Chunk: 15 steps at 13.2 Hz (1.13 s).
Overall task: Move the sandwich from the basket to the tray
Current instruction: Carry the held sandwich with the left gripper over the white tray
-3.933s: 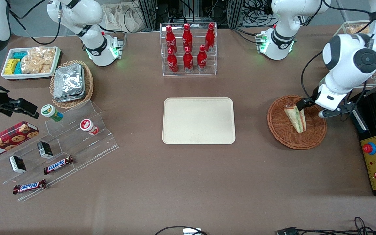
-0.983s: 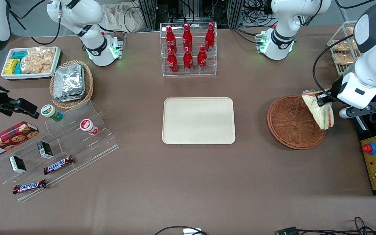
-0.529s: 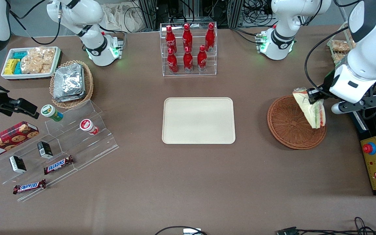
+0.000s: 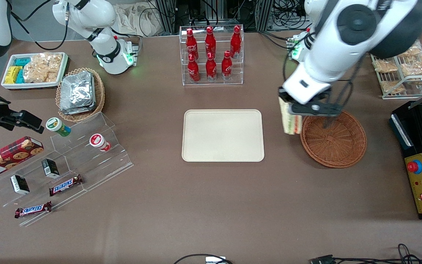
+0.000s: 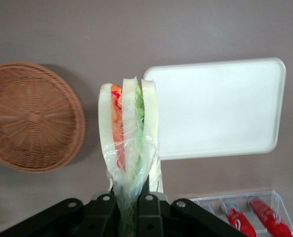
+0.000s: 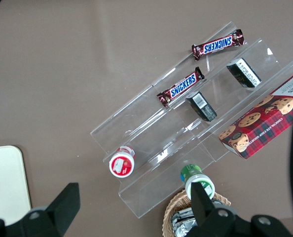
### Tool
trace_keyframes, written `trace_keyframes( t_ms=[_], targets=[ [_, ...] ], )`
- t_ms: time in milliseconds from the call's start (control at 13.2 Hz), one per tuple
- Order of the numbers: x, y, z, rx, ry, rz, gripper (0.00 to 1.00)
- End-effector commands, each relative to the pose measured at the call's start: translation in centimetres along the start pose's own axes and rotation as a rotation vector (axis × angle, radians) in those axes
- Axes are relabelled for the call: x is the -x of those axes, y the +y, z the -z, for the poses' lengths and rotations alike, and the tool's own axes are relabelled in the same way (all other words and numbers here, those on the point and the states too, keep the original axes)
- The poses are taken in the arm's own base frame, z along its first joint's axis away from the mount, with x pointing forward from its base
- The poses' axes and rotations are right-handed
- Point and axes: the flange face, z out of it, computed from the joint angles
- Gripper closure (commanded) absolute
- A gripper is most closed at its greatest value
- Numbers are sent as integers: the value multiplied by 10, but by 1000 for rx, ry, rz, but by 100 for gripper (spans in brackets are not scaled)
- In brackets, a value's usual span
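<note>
Gripper (image 4: pixel 289 110) up in air between tray (image 4: pixel 222 154) and basket (image 4: pixel 333 141), fingers clamped on sandwich (image 4: pixel 291 123) hanging below. Front view only catches thin striped edge. Wrist cam way clearer: sandwich (image 5: pixel 129 133) pinched at narrow end between black fingers (image 5: pixel 149 215), orange and green layers visible, basket (image 5: pixel 33 116) bare inside, tray (image 5: pixel 220 108) bare too.

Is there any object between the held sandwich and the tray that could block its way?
Nothing visible does. The gripper holds the sandwich above bare table, between the basket and the tray.
</note>
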Motion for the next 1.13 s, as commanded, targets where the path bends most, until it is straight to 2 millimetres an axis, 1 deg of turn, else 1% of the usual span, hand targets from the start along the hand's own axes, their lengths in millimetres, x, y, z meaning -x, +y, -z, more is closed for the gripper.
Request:
trace_keyframes(
  t_ms=[0,76,151,303,454,605,681,908,1059],
  targets=[
    [4,35,-30,-32,-14,-78,96],
    [8,44,-52,-55,-2,-103,96],
    [8,48,-78,-79,5,-120,96],
    [1,47,-127,-86,16,-134,97],
    [-8,45,-164,-73,3,-136,97],
    [-17,45,-197,-53,5,-110,97],
    [-22,47,-213,-38,2,-64,97],
    [-32,53,-251,-15,-5,10,97],
    [-36,53,-274,-32,1,18,97]
  ],
)
